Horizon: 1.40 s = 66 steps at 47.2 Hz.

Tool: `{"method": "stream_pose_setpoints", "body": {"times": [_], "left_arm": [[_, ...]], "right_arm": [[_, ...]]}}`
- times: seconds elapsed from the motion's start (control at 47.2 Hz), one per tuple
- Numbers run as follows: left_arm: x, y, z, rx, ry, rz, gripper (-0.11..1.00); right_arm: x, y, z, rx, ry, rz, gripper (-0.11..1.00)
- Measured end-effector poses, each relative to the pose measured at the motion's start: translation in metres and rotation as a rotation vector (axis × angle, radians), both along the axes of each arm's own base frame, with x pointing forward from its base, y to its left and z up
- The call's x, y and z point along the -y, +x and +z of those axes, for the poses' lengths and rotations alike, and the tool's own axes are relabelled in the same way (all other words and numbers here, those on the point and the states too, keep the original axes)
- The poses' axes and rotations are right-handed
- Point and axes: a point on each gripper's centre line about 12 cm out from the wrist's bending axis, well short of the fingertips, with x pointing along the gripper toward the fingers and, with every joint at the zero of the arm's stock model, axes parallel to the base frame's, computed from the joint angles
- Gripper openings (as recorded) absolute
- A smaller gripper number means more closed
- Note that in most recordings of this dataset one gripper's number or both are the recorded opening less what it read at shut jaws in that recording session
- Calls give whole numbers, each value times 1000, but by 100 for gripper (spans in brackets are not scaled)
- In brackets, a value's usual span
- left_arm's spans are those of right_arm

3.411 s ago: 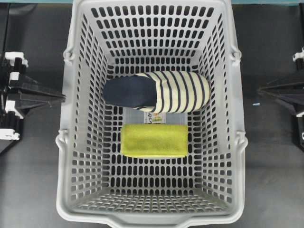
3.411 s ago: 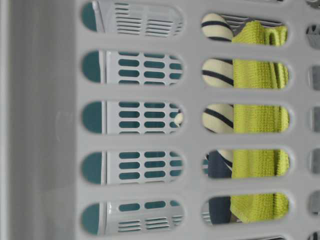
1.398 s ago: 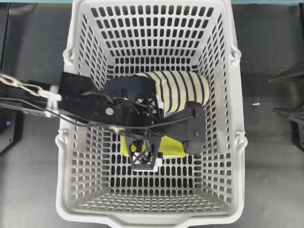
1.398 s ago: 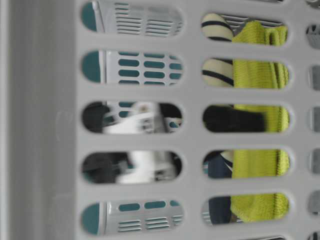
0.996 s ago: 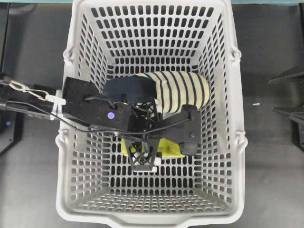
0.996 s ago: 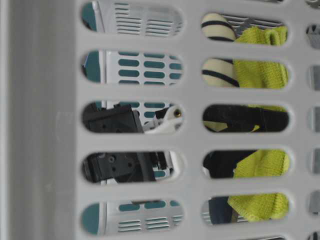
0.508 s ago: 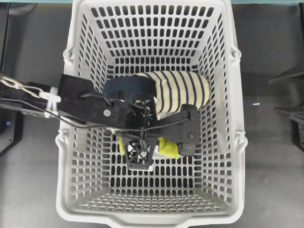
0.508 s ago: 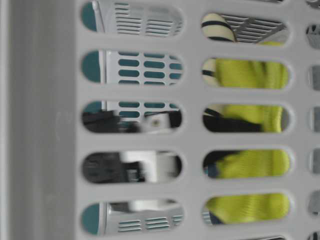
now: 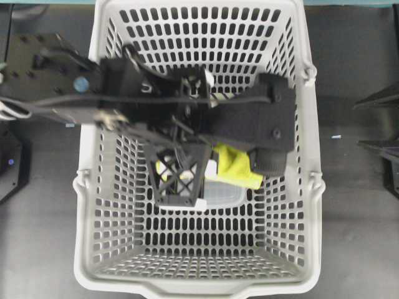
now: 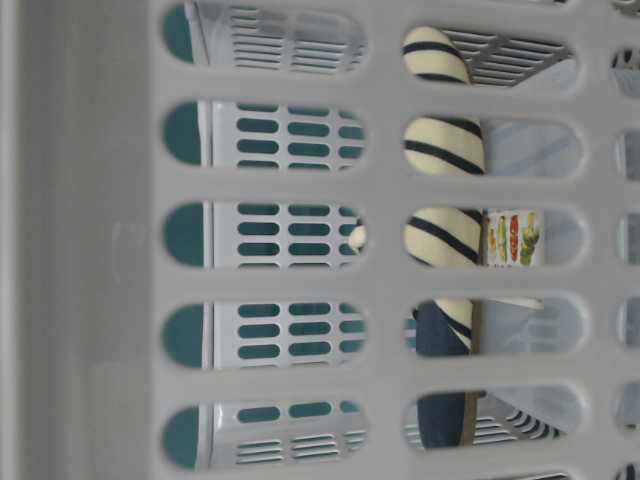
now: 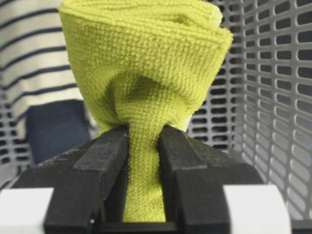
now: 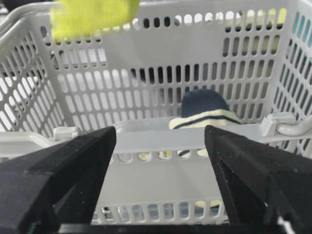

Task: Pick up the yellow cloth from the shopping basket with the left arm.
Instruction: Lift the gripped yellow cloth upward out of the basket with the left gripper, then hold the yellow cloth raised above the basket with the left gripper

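My left gripper [image 9: 218,165] is raised over the light-grey shopping basket [image 9: 87,249] and is shut on the yellow cloth [image 9: 235,166], which hangs bunched above the basket floor. In the left wrist view the jaws [image 11: 144,141] pinch a narrow fold of the cloth [image 11: 146,68], and the rest bulges beyond the fingertips. The cloth shows as a yellow blur at the top left of the right wrist view [image 12: 92,17]. It is out of the table-level view. My right gripper [image 12: 160,141] is open and empty outside the basket, facing its wall [image 12: 161,175].
The cream-and-navy striped slipper [image 10: 440,150] lies on the basket floor, mostly hidden under my left arm from overhead, and also shows in the left wrist view [image 11: 34,58]. A clear packet with a printed label [image 9: 224,194] lies where the cloth was. The basket walls stand high all round.
My left gripper closed on the cloth on the basket floor and rose with it. The cloth left the table-level view, uncovering the clear packet. The right gripper has opened.
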Motion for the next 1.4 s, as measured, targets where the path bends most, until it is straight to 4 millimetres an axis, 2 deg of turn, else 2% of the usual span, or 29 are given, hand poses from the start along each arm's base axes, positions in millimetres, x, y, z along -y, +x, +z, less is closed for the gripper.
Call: {"method": "stream_pose_setpoints", "body": {"times": [0.233, 1.398], "left_arm": [[-12, 1, 1, -86, 6, 33, 16], [-10, 3, -9, -113, 8, 31, 16]], "right_arm": [[0, 0, -2, 11, 0, 0, 70], [0, -1, 0, 20, -2, 0, 71]]}}
